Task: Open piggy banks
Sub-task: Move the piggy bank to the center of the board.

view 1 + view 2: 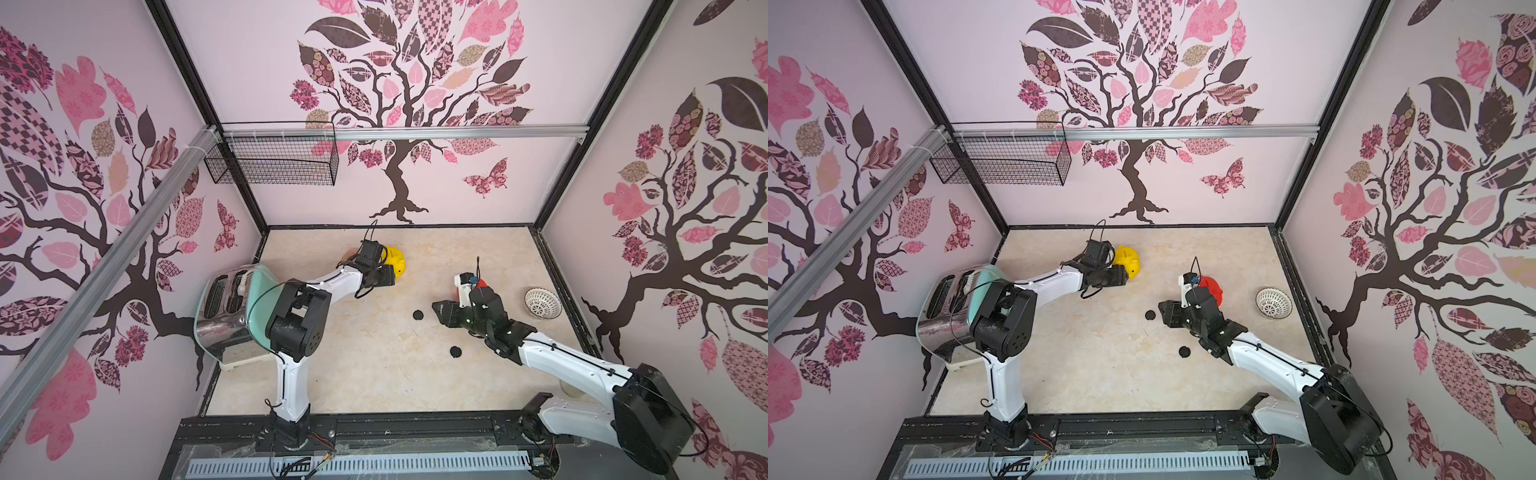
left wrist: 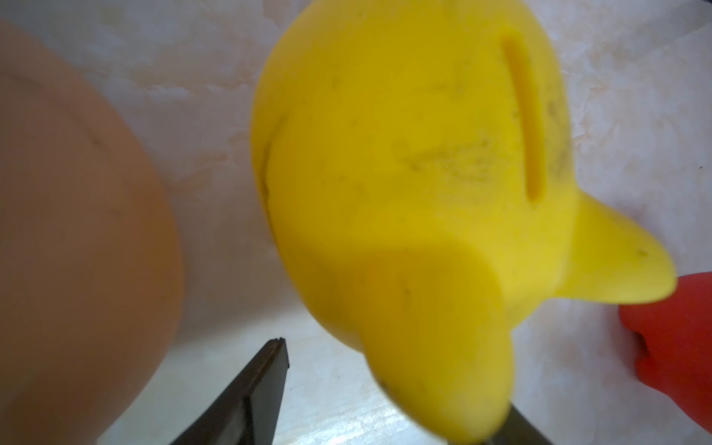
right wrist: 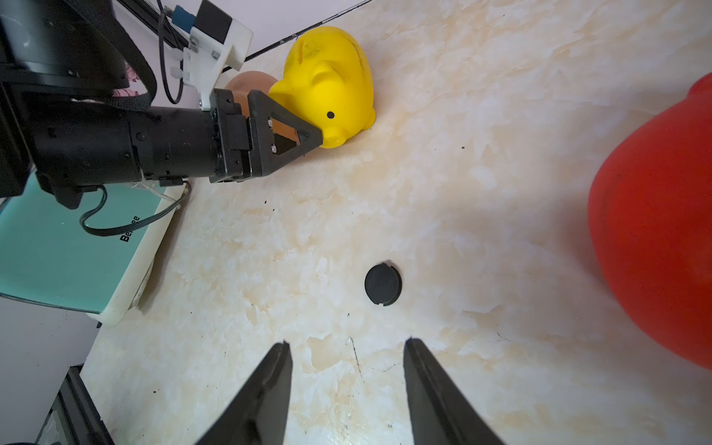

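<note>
The yellow pig [image 3: 331,84], at the back of the table [image 3: 481,185], was straddled by the left gripper [image 3: 314,139], jaws part-open, one finger [image 2: 258,393] clear. The right gripper [image 3: 347,342] was held half-open, empty. With two plugs [image 1: 418,315] already out, closing firmly on this pig was judged next.

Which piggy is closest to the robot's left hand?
The yellow piggy. The left gripper is right at its snout, while the peach piggy and the red piggy sit off to either side.

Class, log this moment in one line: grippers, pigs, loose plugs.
left gripper: open at head of yellow pig | right gripper: open, empty, above table | two black plugs loose on table | peach pig beside yellow pig
</note>
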Controlling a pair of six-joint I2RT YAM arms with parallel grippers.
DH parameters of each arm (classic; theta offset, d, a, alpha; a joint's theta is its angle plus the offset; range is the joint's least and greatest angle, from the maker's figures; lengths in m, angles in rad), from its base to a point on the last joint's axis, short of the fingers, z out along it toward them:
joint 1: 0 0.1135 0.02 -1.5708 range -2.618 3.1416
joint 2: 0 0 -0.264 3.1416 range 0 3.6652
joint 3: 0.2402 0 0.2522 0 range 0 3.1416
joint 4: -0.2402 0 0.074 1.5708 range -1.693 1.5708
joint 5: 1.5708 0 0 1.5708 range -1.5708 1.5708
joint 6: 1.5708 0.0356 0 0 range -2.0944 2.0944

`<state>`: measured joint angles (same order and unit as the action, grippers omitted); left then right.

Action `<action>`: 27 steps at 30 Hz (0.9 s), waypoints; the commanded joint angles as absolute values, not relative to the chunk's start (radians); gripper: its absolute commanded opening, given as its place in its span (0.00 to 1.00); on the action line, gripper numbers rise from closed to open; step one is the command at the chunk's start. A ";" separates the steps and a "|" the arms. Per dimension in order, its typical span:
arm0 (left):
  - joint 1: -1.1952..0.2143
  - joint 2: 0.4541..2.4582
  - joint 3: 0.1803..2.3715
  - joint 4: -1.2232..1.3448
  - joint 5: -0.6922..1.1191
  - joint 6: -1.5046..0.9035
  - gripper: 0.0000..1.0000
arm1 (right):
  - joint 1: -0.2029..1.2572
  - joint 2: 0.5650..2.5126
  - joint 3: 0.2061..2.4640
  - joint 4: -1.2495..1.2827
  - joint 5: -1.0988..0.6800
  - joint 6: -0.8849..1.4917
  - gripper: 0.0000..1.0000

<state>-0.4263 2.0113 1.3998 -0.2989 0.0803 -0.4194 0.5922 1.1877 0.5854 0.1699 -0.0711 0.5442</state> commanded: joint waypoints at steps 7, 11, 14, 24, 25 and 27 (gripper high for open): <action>-0.436 1.918 1.385 -0.326 0.116 -0.402 0.68 | 0.581 1.148 0.618 0.096 0.001 0.508 0.52; -0.452 1.836 1.344 -0.305 0.135 -0.413 0.70 | 0.564 1.115 0.646 0.011 0.102 0.492 0.53; -0.478 1.720 1.269 -0.283 0.114 -0.425 0.72 | 0.510 1.102 0.678 -0.086 0.176 0.487 0.55; -0.625 1.357 0.934 -0.153 -0.003 -0.462 0.89 | 0.240 1.216 0.801 -0.188 0.138 0.445 0.96; -0.625 1.344 0.913 -0.136 0.012 -0.472 0.90 | 0.215 1.240 0.813 -0.184 0.104 0.444 0.97; -0.627 1.325 0.867 -0.095 0.048 -0.479 0.90 | 0.154 1.307 0.831 -0.158 -0.004 0.447 0.97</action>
<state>-0.6289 1.3365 0.9195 -0.1635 0.0299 -0.4572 0.2115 1.2453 0.7937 -0.1310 0.0967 0.4633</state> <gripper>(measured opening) 0.896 0.967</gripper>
